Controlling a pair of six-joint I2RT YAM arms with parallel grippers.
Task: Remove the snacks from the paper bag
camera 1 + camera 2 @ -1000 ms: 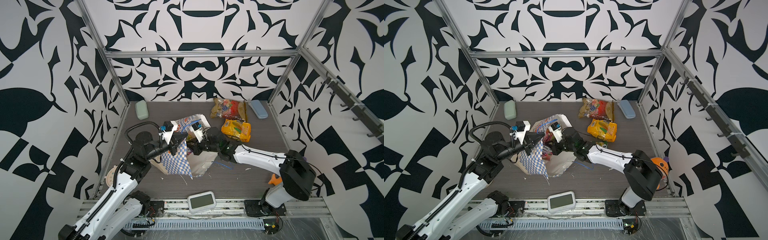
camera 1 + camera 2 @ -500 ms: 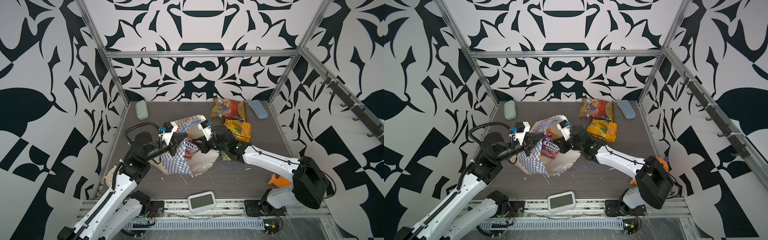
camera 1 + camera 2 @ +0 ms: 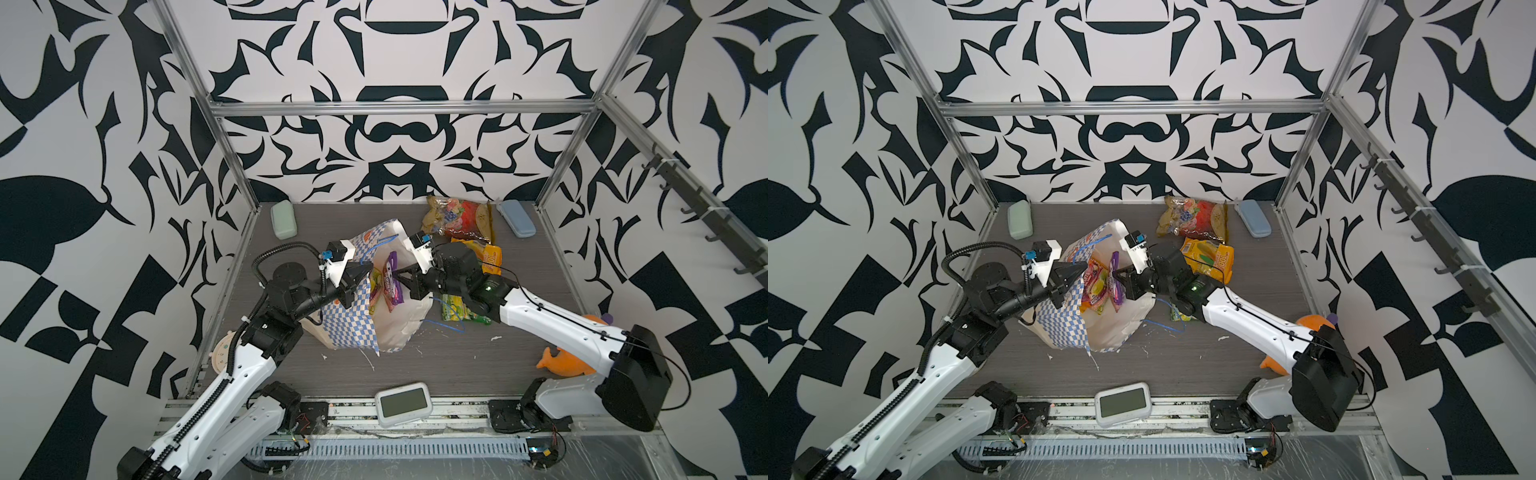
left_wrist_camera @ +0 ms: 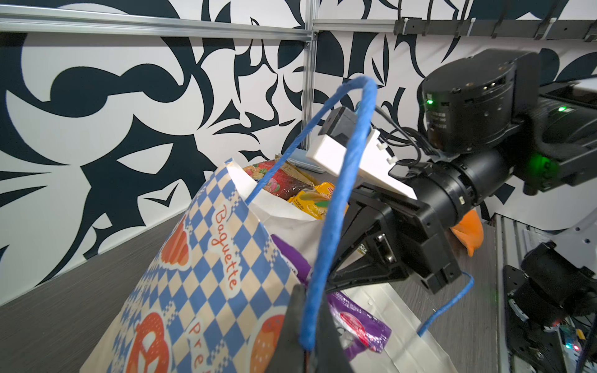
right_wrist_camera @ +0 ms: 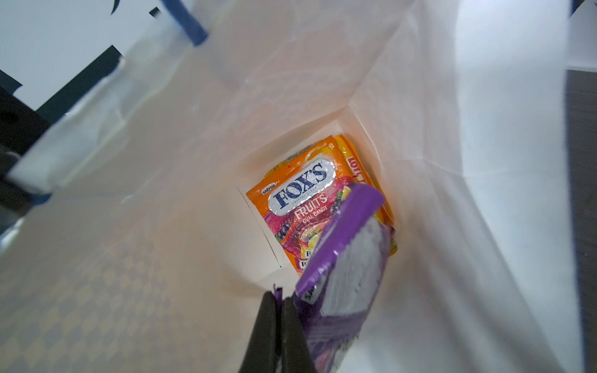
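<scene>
The paper bag [image 3: 353, 328] [image 3: 1061, 328] stands tilted at mid-table, mouth up. My left gripper [image 3: 366, 272] [image 3: 1086, 266] [image 4: 307, 323] is shut on its blue cord handle [image 4: 339, 200], holding that side up. My right gripper [image 3: 397, 277] [image 3: 1120, 275] [image 5: 278, 297] is shut on the edge of a purple snack packet [image 3: 390, 280] [image 3: 1115, 284] [image 5: 349, 258], which hangs at the bag's mouth. An orange-pink FOX'S packet [image 5: 297, 206] and a yellow one [image 5: 355, 161] lie at the bag's bottom. On the table lie a red-gold fruit bag [image 3: 461, 218], a yellow-orange bag [image 3: 488, 253] and a green packet [image 3: 457, 309].
A green case [image 3: 284, 219] sits at the back left corner and a blue case [image 3: 516, 218] at the back right. An orange plush shark [image 3: 561, 361] lies by the right arm's base. A white timer [image 3: 403, 403] rests on the front rail.
My right gripper has come up out of the bag's depth with the purple packet, which now hangs at the mouth. My left gripper has kept its hold on the handle.
</scene>
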